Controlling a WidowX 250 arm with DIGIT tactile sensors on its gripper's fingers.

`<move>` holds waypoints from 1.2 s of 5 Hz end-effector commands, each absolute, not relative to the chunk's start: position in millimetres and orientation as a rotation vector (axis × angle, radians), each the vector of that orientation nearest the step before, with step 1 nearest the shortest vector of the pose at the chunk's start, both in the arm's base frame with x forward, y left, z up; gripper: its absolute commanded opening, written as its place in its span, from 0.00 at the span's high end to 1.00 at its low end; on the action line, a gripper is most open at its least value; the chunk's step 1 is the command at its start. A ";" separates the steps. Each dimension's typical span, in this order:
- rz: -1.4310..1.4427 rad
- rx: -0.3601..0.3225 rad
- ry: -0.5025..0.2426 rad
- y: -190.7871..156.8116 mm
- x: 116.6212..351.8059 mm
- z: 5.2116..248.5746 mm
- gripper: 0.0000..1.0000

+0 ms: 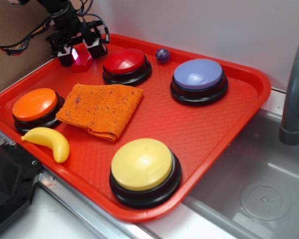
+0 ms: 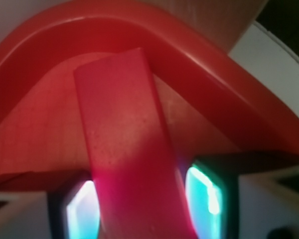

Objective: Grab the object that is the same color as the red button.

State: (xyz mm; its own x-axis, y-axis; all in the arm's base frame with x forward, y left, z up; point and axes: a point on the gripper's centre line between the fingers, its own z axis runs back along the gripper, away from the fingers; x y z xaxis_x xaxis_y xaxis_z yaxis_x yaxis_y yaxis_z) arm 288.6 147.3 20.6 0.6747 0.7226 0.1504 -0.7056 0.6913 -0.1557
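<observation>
A: Where is your small red rectangular block [image 1: 81, 58]?

B: At the far left corner of the red plastic tray [image 1: 209, 134], left of the glossy red domed button [image 1: 124, 62], between the black gripper [image 1: 80, 51] pads.

A: Held?

B: Jaws narrow, flanking it; firm contact I can't confirm. Squeeze squarely, then lift straight.

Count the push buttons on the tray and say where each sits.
4. The red button at the back near the gripper, the purple button back right, the orange button at the left edge, the yellow button front. None appears hidden.
</observation>
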 end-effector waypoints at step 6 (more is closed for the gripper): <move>0.334 -0.213 -0.173 -7.1 209.4 166.2 1.00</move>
